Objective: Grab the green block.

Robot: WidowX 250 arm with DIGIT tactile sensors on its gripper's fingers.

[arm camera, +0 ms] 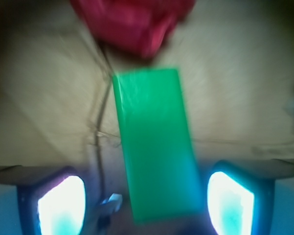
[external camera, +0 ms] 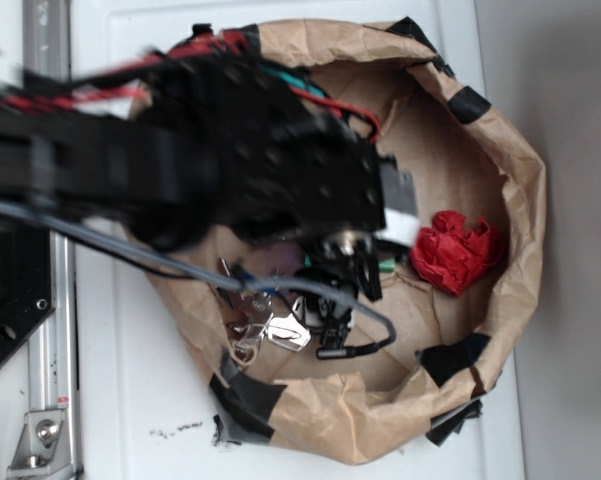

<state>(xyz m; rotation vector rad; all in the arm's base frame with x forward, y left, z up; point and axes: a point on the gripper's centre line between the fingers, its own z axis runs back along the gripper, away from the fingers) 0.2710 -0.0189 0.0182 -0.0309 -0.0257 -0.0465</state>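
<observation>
The gripper (arm camera: 146, 198) hangs wide open astride the green block (arm camera: 154, 147), pads (arm camera: 61, 205) flanking its long sides for a squeeze, near the paper bag's (external camera: 500, 150) red-wad edge.

A white table (external camera: 130, 400) is carrying a brown paper bag (external camera: 525, 190), rolled down into a bowl shape and patched with black tape (external camera: 242, 395). On the paper floor inside, a flat green block (arm camera: 154, 147) is lying lengthwise, with a crumpled red paper wad (external camera: 458, 250) sitting just beyond its far end. A bunch of keys (external camera: 270, 330) is resting near the bag's taped rim. A metal rail (external camera: 50, 330) is running along the table's edge.
</observation>
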